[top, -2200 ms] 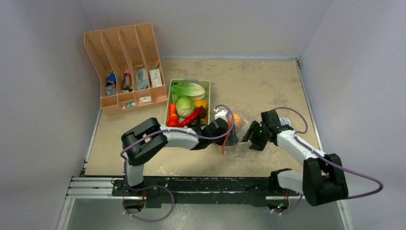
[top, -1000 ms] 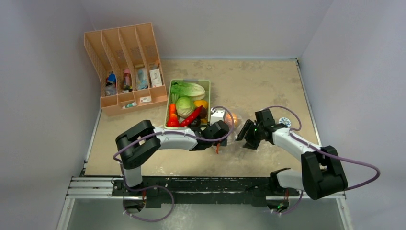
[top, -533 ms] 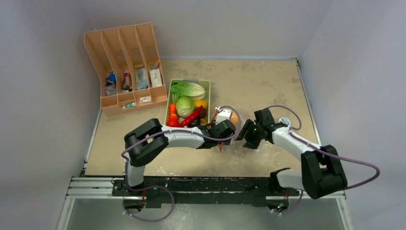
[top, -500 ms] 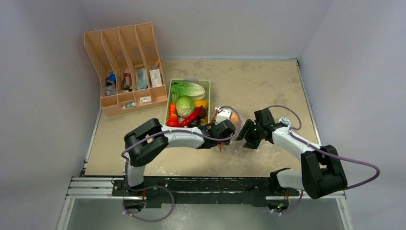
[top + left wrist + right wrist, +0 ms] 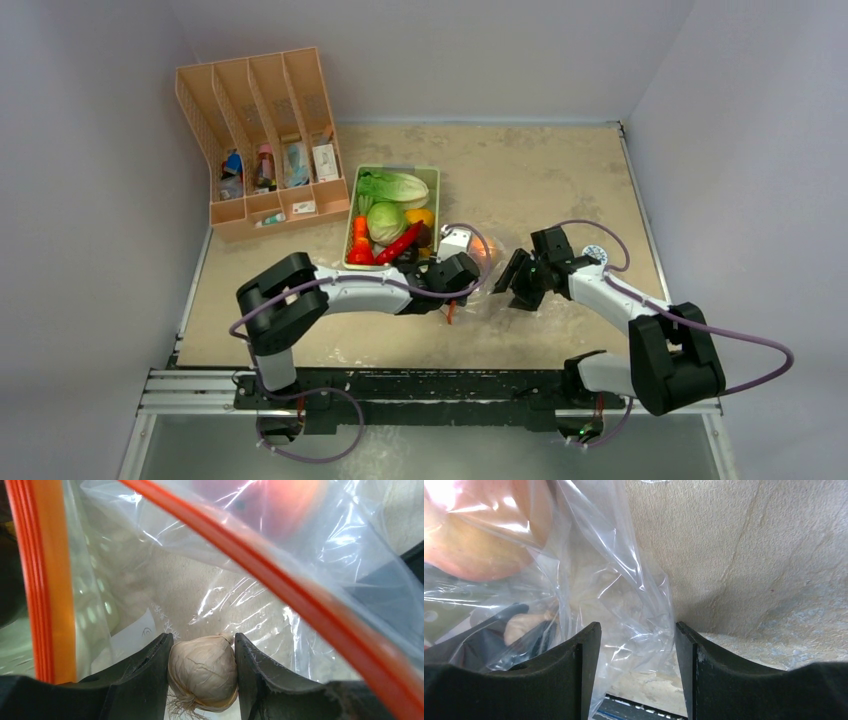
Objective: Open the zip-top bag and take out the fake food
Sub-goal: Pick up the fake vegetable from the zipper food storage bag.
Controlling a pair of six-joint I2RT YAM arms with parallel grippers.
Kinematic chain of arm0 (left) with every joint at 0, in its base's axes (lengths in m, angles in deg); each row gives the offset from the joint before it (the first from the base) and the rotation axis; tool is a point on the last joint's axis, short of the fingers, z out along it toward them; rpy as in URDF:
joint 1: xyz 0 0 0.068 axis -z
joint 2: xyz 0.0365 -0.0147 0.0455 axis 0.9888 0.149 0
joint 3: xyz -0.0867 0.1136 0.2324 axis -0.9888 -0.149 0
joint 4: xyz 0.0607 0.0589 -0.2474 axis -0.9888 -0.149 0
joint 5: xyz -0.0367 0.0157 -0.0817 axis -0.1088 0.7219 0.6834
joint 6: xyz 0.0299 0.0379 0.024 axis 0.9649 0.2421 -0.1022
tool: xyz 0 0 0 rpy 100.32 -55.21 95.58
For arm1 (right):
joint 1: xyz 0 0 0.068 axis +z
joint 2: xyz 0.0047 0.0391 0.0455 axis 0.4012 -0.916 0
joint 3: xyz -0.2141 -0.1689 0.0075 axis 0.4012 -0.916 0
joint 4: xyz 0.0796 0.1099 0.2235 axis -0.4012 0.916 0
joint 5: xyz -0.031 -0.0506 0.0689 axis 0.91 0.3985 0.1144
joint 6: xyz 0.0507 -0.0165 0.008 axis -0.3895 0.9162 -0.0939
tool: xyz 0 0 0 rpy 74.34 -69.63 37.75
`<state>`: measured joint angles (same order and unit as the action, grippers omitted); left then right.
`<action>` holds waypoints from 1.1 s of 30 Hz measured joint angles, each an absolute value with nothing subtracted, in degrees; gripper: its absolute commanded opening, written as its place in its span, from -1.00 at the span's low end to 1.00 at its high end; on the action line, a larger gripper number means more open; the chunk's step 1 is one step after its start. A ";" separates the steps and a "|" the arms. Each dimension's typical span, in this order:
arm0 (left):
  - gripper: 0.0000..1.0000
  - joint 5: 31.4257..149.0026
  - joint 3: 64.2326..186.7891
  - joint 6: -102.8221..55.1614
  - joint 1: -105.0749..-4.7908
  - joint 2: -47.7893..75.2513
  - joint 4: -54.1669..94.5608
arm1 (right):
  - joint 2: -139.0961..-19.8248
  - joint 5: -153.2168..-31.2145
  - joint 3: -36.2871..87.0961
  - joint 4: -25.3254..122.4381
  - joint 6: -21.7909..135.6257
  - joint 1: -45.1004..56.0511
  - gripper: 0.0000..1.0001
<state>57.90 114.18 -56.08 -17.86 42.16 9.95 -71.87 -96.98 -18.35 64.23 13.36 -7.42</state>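
Note:
The zip-top bag (image 5: 488, 265) lies open on the table beside the pale-green tray (image 5: 434, 176), its orange-red zip strip (image 5: 280, 575) spread wide. My left gripper (image 5: 202, 640) is inside the bag, shut on a small beige garlic piece (image 5: 202, 672). An orange-pink peach (image 5: 280, 505) sits deeper in the bag and also shows in the right wrist view (image 5: 474, 540). My right gripper (image 5: 636, 627) is open at the bag's far end, loose plastic (image 5: 624, 595) hanging between its jaws. The cabbage (image 5: 386, 222), chili (image 5: 400, 243) and carrot (image 5: 360, 240) lie in the tray.
Leafy lettuce (image 5: 395, 187) and a yellow pepper (image 5: 422, 216) are also in the tray. A peach-coloured file organizer (image 5: 265, 140) stands at the back left. A small round object (image 5: 596, 254) lies behind the right arm.
My left gripper has pulled back a little toward the near left, still inside the bag. The bag's zip strip shifted with it. The right arm has barely moved.

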 measured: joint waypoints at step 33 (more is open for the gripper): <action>-0.55 64.46 104.94 -58.84 -22.04 23.56 19.33 | -70.98 -94.25 -18.09 65.85 13.23 -7.42 0.21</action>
<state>64.46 104.94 -58.84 -22.04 23.56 19.33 -70.98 -94.25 -18.09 65.85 13.23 -7.42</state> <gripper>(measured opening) 0.449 0.598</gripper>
